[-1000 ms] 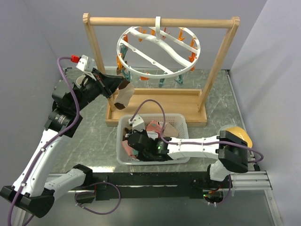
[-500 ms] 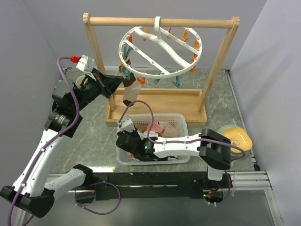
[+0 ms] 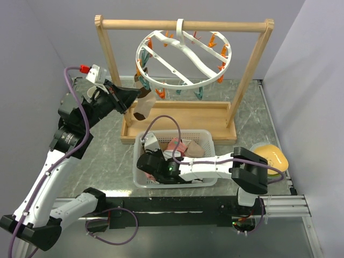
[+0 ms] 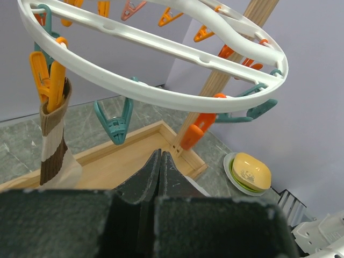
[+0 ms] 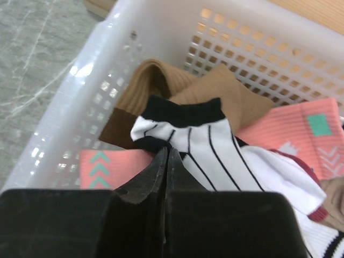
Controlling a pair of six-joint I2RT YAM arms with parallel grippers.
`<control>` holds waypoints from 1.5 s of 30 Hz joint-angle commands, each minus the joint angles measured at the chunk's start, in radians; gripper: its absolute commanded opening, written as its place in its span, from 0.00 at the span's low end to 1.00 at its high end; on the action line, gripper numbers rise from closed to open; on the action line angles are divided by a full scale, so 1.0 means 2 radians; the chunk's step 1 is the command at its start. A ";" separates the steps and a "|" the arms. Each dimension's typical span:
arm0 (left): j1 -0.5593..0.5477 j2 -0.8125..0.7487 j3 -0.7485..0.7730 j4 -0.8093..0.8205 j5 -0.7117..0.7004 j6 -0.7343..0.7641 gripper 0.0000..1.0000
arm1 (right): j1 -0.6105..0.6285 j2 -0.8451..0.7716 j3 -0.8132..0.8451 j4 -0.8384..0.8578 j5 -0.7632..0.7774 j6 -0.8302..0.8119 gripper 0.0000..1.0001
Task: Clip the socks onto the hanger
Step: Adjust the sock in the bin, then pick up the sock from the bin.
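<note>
Left side: my left claw (image 4: 161, 156) is pressed fully shut with nothing in it. It hovers just below the near rim of the hanger (image 4: 161, 99). To its left, a brown-and-cream sock (image 4: 54, 145) hangs by its cuff from an orange peg (image 4: 45, 75), apart from the claw. A free teal peg (image 4: 114, 126) hangs between the two.

Centre: the hanger hooks over the bar of the wooden frame (image 3: 183, 24), which stands on the bench (image 3: 107, 156).

Right side: my right claw (image 5: 166, 153) is down inside the white basket (image 5: 161, 27). Its jaws are closed to a point on the edge of a black-and-white striped sock (image 5: 209, 145), which lies on top of a tan sock (image 5: 226, 91) and a pink sock (image 5: 285, 129). I cannot tell whether any fabric is actually nipped.

Step in hand, as I judge it: picking the next sock. The next move calls for a lift to test the hold, then carrying the cuff up to a free peg.
</note>
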 commanded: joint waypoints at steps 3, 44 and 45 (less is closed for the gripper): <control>0.001 -0.010 -0.005 0.009 -0.005 -0.007 0.01 | 0.004 -0.045 -0.022 -0.004 0.037 0.026 0.00; 0.001 -0.026 -0.007 0.001 -0.004 0.003 0.01 | 0.042 -0.227 -0.135 -0.014 -0.044 -0.006 0.61; 0.001 -0.026 -0.008 0.001 -0.005 0.004 0.01 | 0.041 -0.227 -0.133 -0.011 -0.048 -0.011 0.61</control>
